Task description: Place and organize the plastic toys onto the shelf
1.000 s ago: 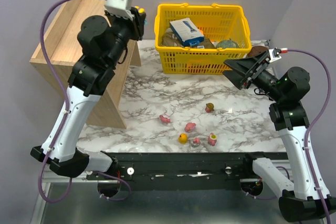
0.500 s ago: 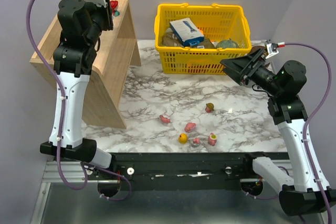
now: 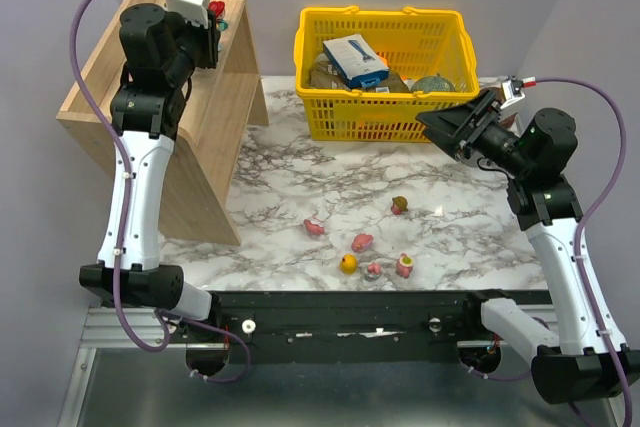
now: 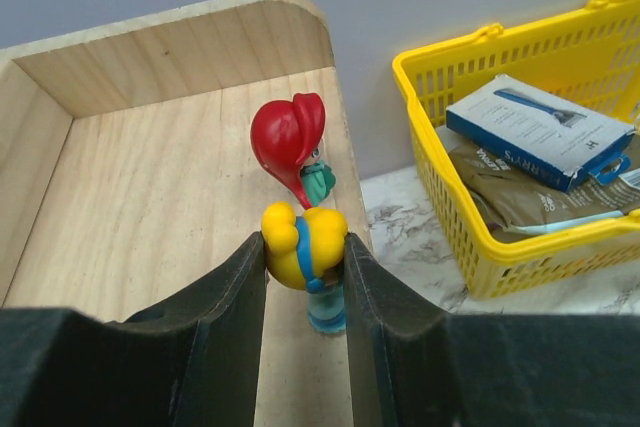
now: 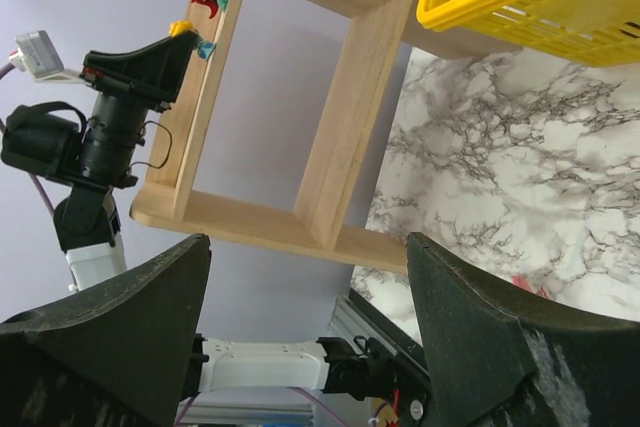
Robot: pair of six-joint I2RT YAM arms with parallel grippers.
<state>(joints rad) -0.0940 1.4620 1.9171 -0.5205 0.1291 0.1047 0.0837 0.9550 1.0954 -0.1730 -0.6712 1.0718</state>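
Observation:
My left gripper (image 3: pixel 213 22) is over the top tier of the light-wood shelf (image 3: pixel 100 87). In the left wrist view it (image 4: pixel 305 259) is shut on a yellow toy (image 4: pixel 304 244) whose blue base reaches down to the shelf board (image 4: pixel 150 207). A red-haired figurine (image 4: pixel 289 140) stands just behind it near the shelf's right edge. My right gripper (image 3: pixel 442 129) is open and empty in the air beside the basket, also wide open in its wrist view (image 5: pixel 310 317). Several toys lie on the marble table: pink (image 3: pixel 314 227), olive (image 3: pixel 400 205), pink (image 3: pixel 362 242), yellow (image 3: pixel 348 264).
A yellow shopping basket (image 3: pixel 385 107) with boxes and packets stands at the back centre of the table. Two more small pink toys (image 3: pixel 374 269) (image 3: pixel 405 266) lie near the front edge. The shelf's raised side panel (image 3: pixel 225 147) stands on the table's left part.
My left arm swung from near the basket to over the shelf top with the yellow toy, then settled slightly. My right gripper sank a little.

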